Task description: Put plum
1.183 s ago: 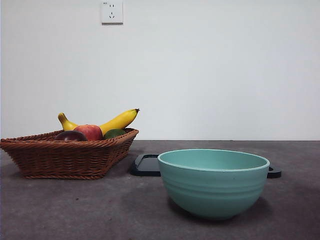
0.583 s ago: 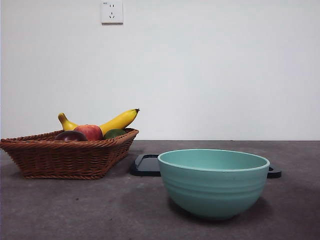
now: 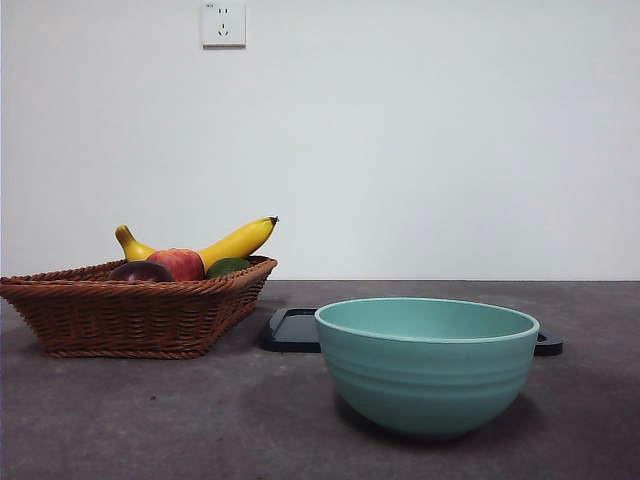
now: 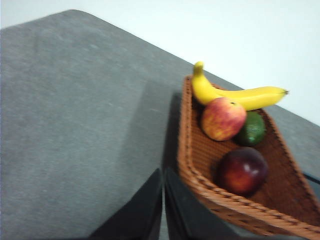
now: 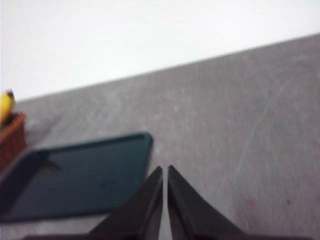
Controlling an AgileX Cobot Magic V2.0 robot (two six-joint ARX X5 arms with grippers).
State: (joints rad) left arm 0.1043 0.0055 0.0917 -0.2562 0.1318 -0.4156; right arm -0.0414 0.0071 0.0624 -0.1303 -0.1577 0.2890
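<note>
The round, glossy dark-maroon plum (image 4: 241,171) lies in the brown woven wicker basket (image 4: 210,192), just beyond its rim from the closed, empty left gripper (image 4: 163,175), the nearer arm.

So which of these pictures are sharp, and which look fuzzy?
Front view: crisp, evenly lit, with a soft shadow under the bowl. Left wrist view: slightly soft, though the plum shows a gloss. Right wrist view: blurriest, with the dark tray smeared and the right end effector's two fingers both hazy-edged.
</note>
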